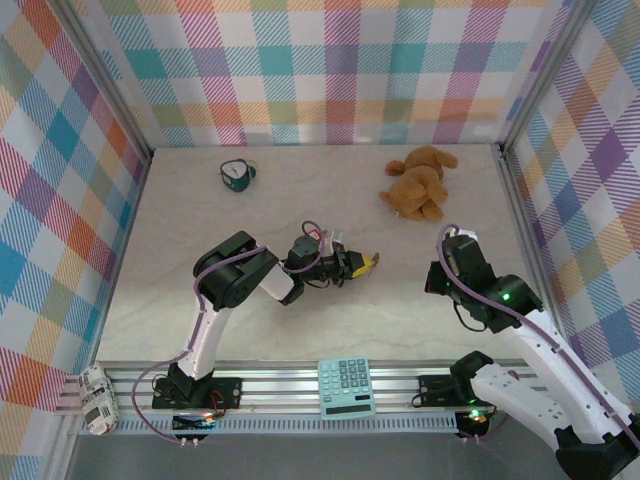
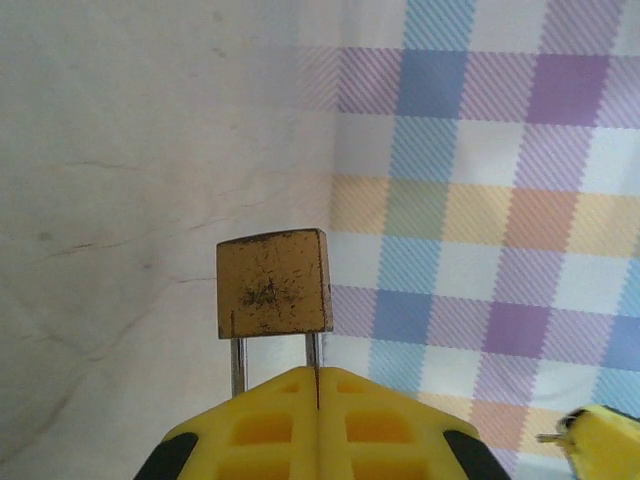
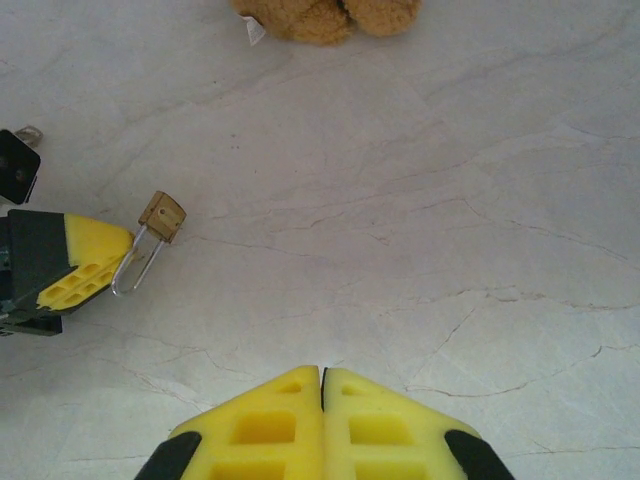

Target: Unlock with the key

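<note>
Bare tabletop (image 3: 420, 230) right of the brass padlock (image 3: 162, 216); plush bear (image 3: 325, 15) beyond, teal object (image 1: 237, 174), perhaps a tape, far-left.

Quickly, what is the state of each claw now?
Left claw: closed on the brass padlock, by its shackle.
Right claw: closed; whether it holds something cannot be told.

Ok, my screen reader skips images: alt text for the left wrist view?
The shut left claw grips a small brass padlock by its silver shackle. Behind it, a pale marbled table and a plaid wall.
</note>
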